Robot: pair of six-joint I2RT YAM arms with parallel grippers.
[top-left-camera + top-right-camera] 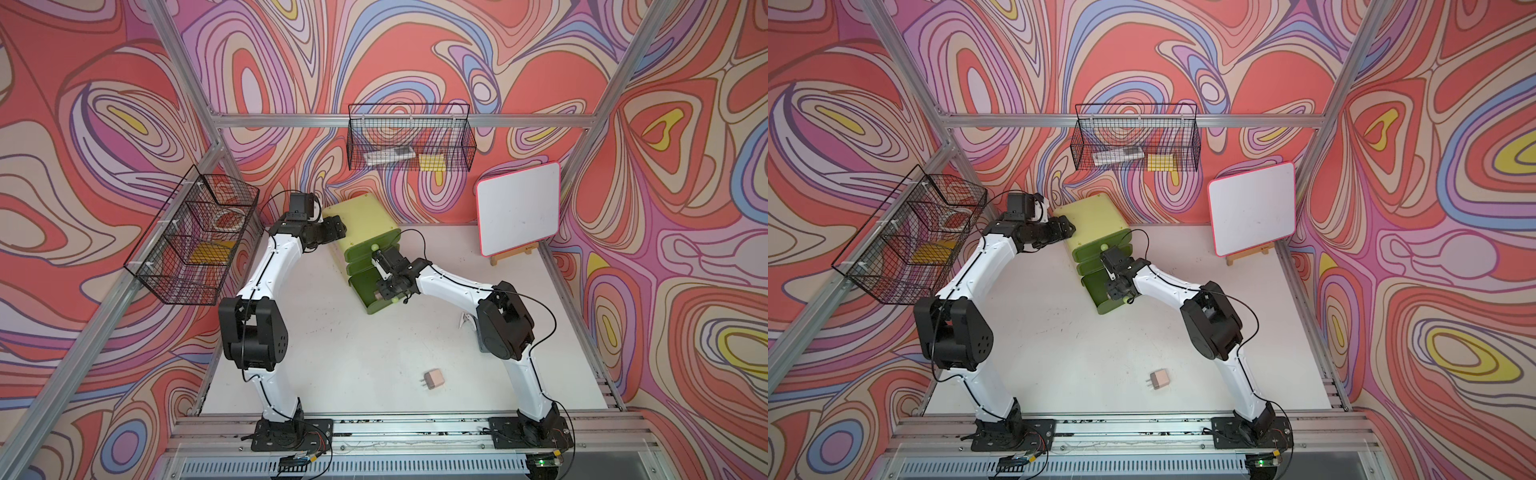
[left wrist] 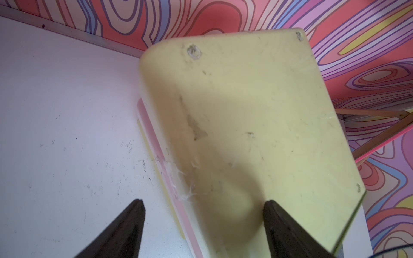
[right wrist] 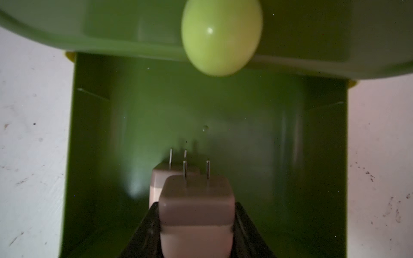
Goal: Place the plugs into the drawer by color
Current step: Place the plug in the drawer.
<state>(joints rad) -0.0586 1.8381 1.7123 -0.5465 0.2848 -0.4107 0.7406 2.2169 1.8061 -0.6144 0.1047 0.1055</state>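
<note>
Cabinet [image 1: 365,216] sat far centre-left, bottom drawer [image 1: 362,291] pulled out; right gripper [image 3: 196,207] clamped on a pink plug [image 3: 196,194] above it, left gripper [image 2: 203,205] jaws apart over the cabinet's top edge
Release called for going lower first, landing it beside the second pink plug [image 3: 159,181] in the drawer, prongs clear of the knob [image 3: 221,35]; swirl-print walls [image 1: 415,62], scuffed white table [image 1: 332,365], third pink plug [image 1: 434,379] lay near, right of centre

You have two black wire baskets hanging on the swirl-patterned walls. The back basket [image 1: 457,139] holds a grey-white object [image 1: 388,154] beside a yellow pad [image 1: 431,162]. The left-wall basket [image 1: 166,270] holds a yellow item [image 1: 210,252]. At the far right corner of the white table [image 1: 353,365], a pink-rimmed whiteboard [image 1: 517,208] leans on a small wooden easel [image 1: 513,255]. A small white clip [image 1: 466,320] lies on the table.
</note>
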